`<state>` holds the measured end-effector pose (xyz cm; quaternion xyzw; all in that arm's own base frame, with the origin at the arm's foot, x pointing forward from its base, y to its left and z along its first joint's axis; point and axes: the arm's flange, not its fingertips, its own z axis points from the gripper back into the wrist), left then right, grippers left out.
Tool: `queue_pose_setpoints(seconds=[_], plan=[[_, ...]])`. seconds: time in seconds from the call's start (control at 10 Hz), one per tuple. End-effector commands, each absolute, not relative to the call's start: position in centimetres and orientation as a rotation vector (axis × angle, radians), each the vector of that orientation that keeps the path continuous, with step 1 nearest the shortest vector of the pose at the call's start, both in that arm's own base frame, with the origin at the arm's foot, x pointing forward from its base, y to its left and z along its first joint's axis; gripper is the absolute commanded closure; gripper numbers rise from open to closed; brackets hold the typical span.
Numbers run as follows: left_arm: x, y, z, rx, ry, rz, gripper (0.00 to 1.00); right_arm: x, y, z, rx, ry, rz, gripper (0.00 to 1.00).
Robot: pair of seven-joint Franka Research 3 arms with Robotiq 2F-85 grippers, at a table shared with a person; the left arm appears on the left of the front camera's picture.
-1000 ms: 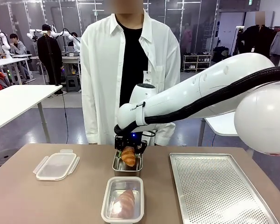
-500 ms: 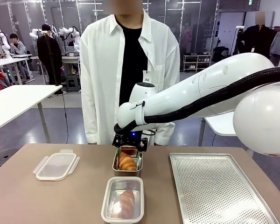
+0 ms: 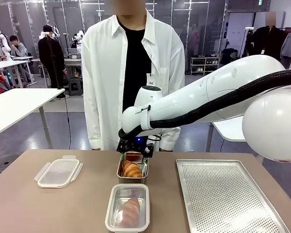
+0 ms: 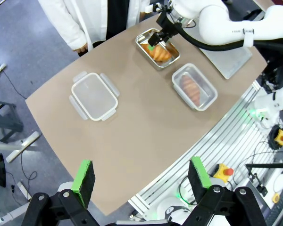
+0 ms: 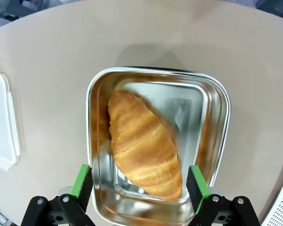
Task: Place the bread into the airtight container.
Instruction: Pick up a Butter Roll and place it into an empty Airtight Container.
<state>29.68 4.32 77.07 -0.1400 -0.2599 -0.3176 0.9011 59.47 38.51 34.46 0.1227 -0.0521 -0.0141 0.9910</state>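
At the far middle of the counter [image 3: 77, 204] sits a steel container [image 3: 132, 170] with a croissant [image 3: 132, 169] lying loose inside it, diagonal across the pan and leaning toward one long wall in the right wrist view. Directly above it hangs the right gripper [image 3: 134, 147], its fingers [image 5: 195, 183] spread wide apart, straddling the croissant's near end and touching nothing. Nearer sits a second container [image 3: 128, 208] holding another croissant [image 3: 129, 210]. A clear plastic lid [image 3: 58, 172] lies to the left, and a perforated metal tray [image 3: 228, 194] to the right. The left gripper [image 4: 141, 176] hovers high over the counter's edge, fingers apart and empty. A person in a white shirt [image 3: 131, 73] stands at the far side.
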Motion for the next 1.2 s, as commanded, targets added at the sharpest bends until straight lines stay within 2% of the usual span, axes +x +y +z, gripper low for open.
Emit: queue_pose_setpoints(seconds=[0.0, 1.1], plan=[[29.54, 4.36, 77.1, -0.294, -0.538, -0.678, 0.0, 59.45, 38.54, 34.46, 0.246, -0.104, -0.028, 0.0], [29.54, 4.36, 77.1, -0.294, -0.538, -0.678, 0.0, 59.47, 38.51, 34.46, 0.246, -0.104, -0.028, 0.0]])
